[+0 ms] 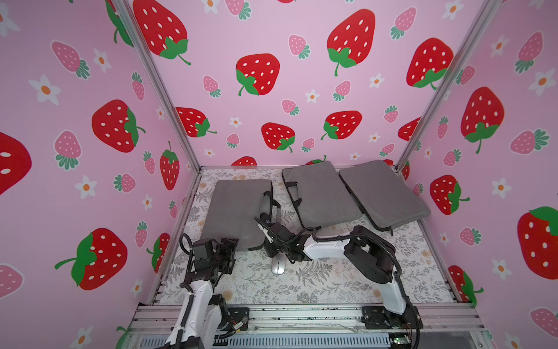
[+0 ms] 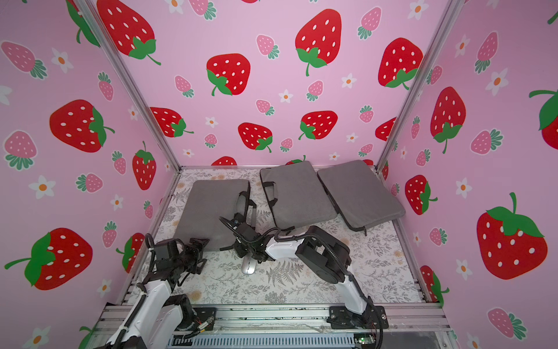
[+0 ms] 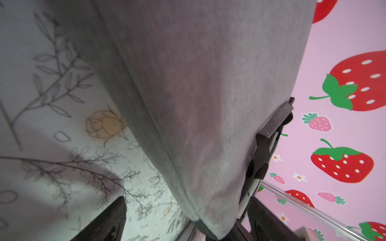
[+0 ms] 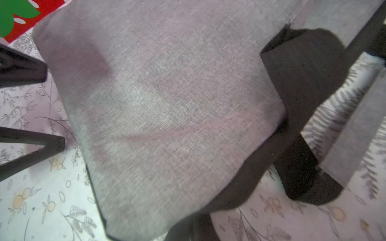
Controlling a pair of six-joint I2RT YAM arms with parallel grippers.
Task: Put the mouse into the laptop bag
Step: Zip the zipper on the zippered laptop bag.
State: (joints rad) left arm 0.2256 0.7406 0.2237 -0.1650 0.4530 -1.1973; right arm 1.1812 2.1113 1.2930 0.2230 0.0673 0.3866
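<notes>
Surface point(image 1: 332, 287) point(image 2: 302, 287): one, covered in pale cloth printed with grey ferns, sprigs and yellow blossoms. Lying on it, in both top views: left laptop bag point(image 1: 235, 211) point(image 2: 208, 211), grey, flat, black handles toward the centre; middle laptop bag point(image 1: 320, 193) point(image 2: 297, 193), grey, black handles, set at an angle; right laptop bag point(image 1: 383, 193) point(image 2: 360, 193), grey, just beside the middle one, reaching the back corner; mouse point(image 1: 278, 267) point(image 2: 248, 267), silver, partly hidden, near the left laptop bag's near edge
</notes>
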